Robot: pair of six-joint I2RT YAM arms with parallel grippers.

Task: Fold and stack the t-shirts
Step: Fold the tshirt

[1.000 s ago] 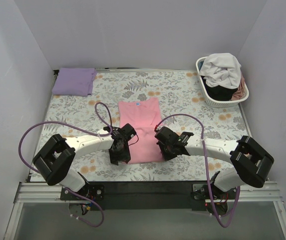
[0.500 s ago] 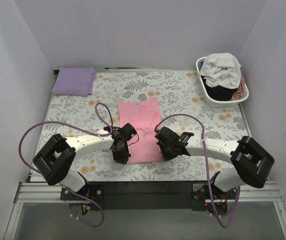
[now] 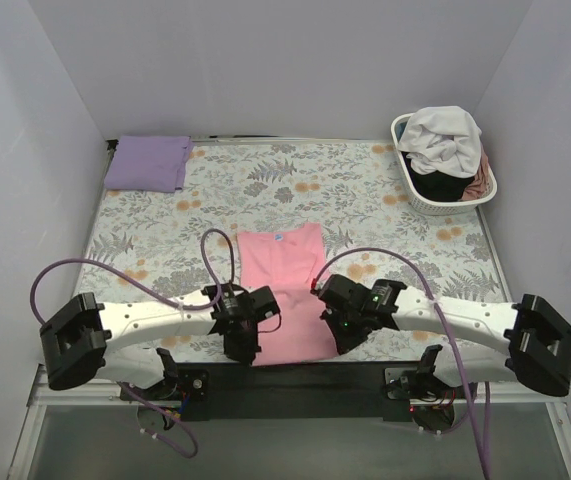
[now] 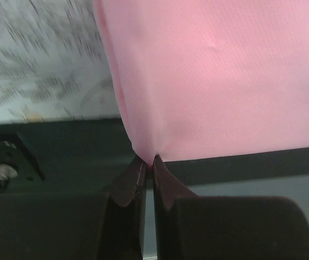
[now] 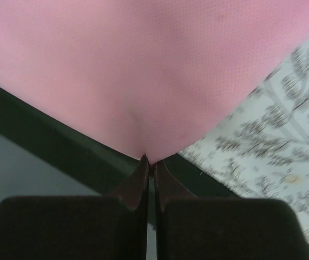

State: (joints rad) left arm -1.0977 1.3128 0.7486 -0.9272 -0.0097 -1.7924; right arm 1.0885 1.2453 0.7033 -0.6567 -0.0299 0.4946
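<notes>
A light pink t-shirt [image 3: 285, 290], folded into a long strip, lies on the floral table cover with its near end over the table's front edge. My left gripper [image 3: 242, 352] is shut on the shirt's near left corner [image 4: 143, 151]. My right gripper [image 3: 350, 342] is shut on its near right corner [image 5: 150, 154]. A folded lavender t-shirt [image 3: 147, 162] lies at the far left corner. White [image 3: 443, 135], black [image 3: 437, 185] and dusty pink [image 3: 479, 183] tees are piled in the basket.
The white slatted laundry basket [image 3: 412, 192] stands at the far right corner. The floral table cover [image 3: 385, 210] spans the table. A black rail [image 3: 295, 380] runs along the near edge under the grippers. White walls enclose three sides.
Both grippers have moved toward the near edge, dragging the pink shirt with them. Its near end now hangs past the table's front edge and its collar end sits closer than before.
</notes>
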